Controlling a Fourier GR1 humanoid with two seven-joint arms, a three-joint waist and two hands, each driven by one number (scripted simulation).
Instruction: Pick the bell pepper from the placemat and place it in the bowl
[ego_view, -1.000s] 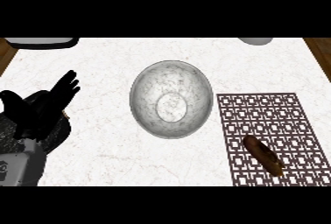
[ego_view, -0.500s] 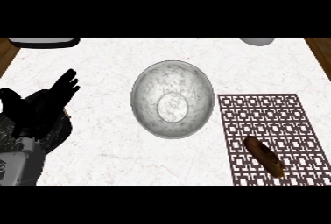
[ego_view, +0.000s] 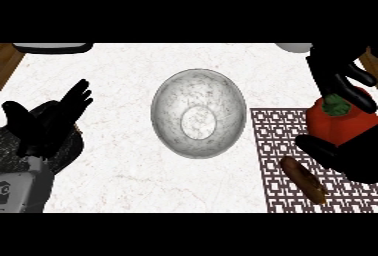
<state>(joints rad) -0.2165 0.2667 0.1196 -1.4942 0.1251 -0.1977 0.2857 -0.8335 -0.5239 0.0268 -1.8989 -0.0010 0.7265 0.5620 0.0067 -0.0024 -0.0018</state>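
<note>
A red bell pepper (ego_view: 343, 122) with a green stem is at the right edge of the head view, over the patterned placemat (ego_view: 277, 150). My right hand (ego_view: 334, 67) is shut on it, fingers curled over its top and thumb beneath. The grey marbled bowl (ego_view: 170, 100) stands in the middle of the counter, left of the pepper, with nothing in it. My left hand (ego_view: 44, 122) rests open at the left edge, fingers up. Whether the pepper touches the placemat is hidden.
A brown oblong object (ego_view: 303, 179) lies on the placemat's near part, below the pepper. A dark item (ego_view: 52, 47) sits at the far left edge and a white one (ego_view: 291, 47) at the far right. Wood (ego_view: 7, 62) borders the counter's left.
My right hand and the bell pepper, both absent from the earlier frames, now show at the right edge over the placemat. The bowl, the brown object and my left hand have not moved.
</note>
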